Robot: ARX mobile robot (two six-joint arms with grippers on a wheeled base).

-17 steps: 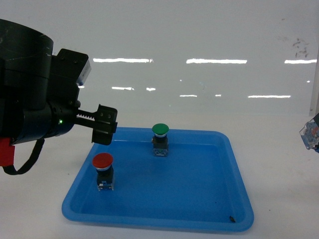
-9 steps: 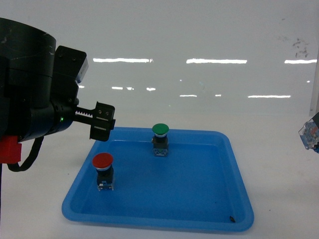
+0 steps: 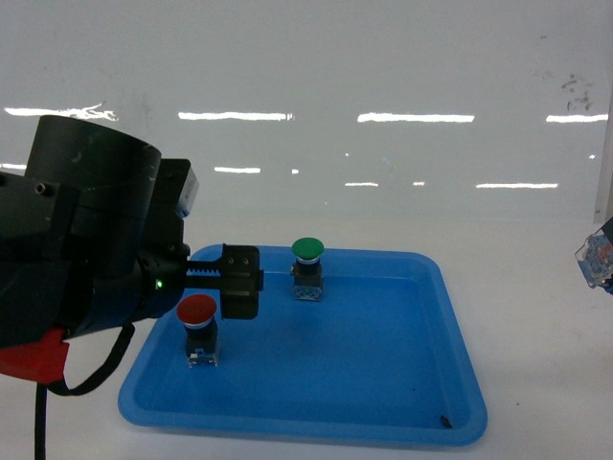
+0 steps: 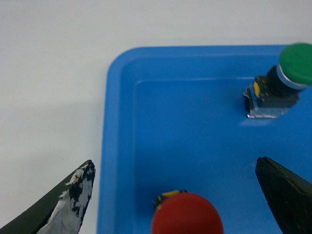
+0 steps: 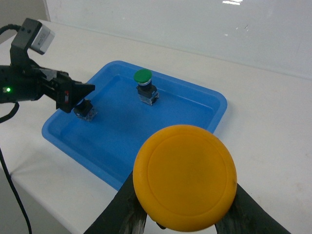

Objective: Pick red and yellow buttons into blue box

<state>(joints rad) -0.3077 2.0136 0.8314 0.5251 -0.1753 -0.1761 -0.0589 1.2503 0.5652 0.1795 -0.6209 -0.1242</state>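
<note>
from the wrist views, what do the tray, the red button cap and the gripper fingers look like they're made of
The shallow blue tray looks like molded plastic: uniform blue, rounded corners, soft sheen. The red button cap seems smooth, matte-to-satin plastic, evenly colored. The left gripper's fingers appear to be dark hard plastic or coated metal; one tip shows whitish scuffs or residue. The yellow button cap in the right gripper also looks like matte plastic.

light: bright, even | glare: strip reflections on wall (image 3: pixel 412 118) | blur: soft left-wrist close-ups
</note>
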